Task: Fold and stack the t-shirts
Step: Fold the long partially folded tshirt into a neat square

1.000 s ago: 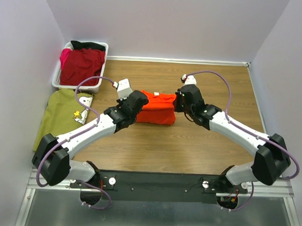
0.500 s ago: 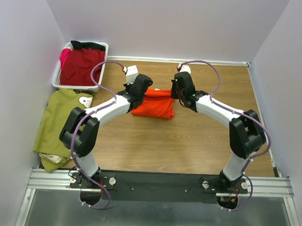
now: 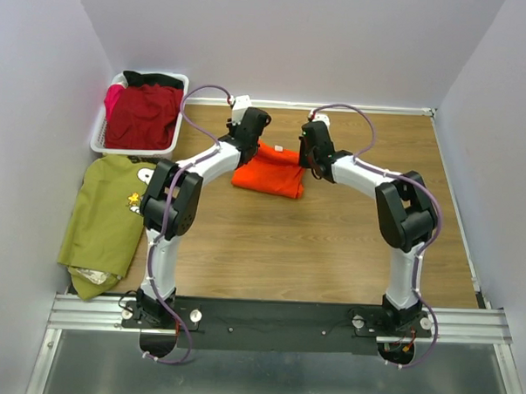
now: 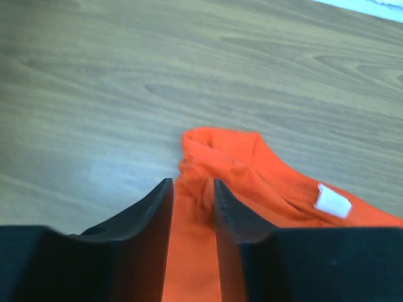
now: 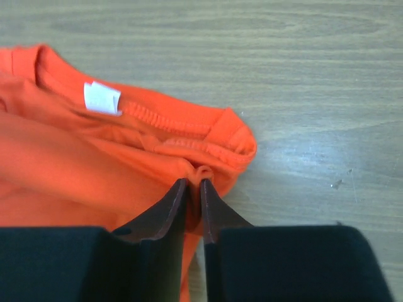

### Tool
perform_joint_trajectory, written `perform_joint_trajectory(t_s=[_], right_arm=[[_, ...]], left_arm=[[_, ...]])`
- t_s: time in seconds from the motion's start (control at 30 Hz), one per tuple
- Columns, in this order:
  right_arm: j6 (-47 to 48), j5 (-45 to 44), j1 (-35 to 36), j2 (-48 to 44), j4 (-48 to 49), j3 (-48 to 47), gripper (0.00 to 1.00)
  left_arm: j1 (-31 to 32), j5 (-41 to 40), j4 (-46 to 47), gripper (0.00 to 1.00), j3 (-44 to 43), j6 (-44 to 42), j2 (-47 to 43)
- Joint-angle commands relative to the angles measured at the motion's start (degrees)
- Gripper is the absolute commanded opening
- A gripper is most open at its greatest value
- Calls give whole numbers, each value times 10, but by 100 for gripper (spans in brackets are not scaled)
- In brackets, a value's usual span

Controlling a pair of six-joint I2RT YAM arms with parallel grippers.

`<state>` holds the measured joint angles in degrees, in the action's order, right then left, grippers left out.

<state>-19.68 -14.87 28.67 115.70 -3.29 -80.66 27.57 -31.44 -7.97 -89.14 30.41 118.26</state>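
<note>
Top external view: orange t-shirt [image 3: 268, 173] lies folded on the table [image 3: 331, 244], between both grippers.
Left wrist view: left gripper [image 4: 189, 192] has its jaws spread, with a ridge of orange cloth in the gap.
Right wrist view: right gripper [image 5: 194, 184] has its jaws nearly together, pinching a small fold beside the collar.

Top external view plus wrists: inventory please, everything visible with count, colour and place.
orange t-shirt: one, bright orange, folded, far middle of table
white label: one, white, inside its collar
dark red t-shirt: one, dark red, in basket
olive t-shirt: one, olive green, cartoon-dog print, table's left side
basket: one, white, far left corner
table: one, wood-brown
left end effector: black, jaws apart over orange t-shirt
right end effector: black, jaws nearly together at collar, grip unclear
</note>
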Motion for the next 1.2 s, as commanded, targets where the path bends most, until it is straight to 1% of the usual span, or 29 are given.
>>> perform_joint_trajectory(t_s=[0.0,0.03,0.07,0.2,0.27,0.37,0.43,0.53,0.7,0.83,0.9,1.0,1.07,1.17], right_arm=[[11,-38,-13,15,3,-45,33],[11,-46,-16,13,1,-49,36],[11,-52,-16,10,1,-53,37],[15,-68,-17,-15,2,-55,40],[20,-67,-16,-32,0,-50,40],[11,-43,-14,-55,0,-31,40],[4,-26,-7,-62,-1,-14,40],[-1,-30,15,-72,-1,1,40],[-14,-19,30,-60,-2,13,40],[-20,-9,30,-21,-2,-1,40],[-24,-11,31,-6,-2,-16,40],[-19,-26,30,32,-1,-38,40],[-11,-37,28,46,-2,-63,40],[-5,-31,18,73,-2,-92,40]], left_arm=[[-11,-41,51,53,-43,-51,17],[-12,-46,56,55,-52,-58,16],[-12,-52,61,57,-55,-62,15],[-12,-47,72,57,-52,-74,-11],[-10,-42,73,58,-27,-72,-36],[-5,-26,75,58,16,-77,-68],[-2,-2,74,57,45,-78,-88],[11,31,74,57,83,-75,-108],[20,52,75,57,104,-77,-99],[20,76,74,56,77,-83,-55],[19,73,74,56,63,-81,-37],[18,74,75,56,20,-86,4],[17,74,70,56,-26,-87,39],[14,69,36,56,-87,-81,84]])
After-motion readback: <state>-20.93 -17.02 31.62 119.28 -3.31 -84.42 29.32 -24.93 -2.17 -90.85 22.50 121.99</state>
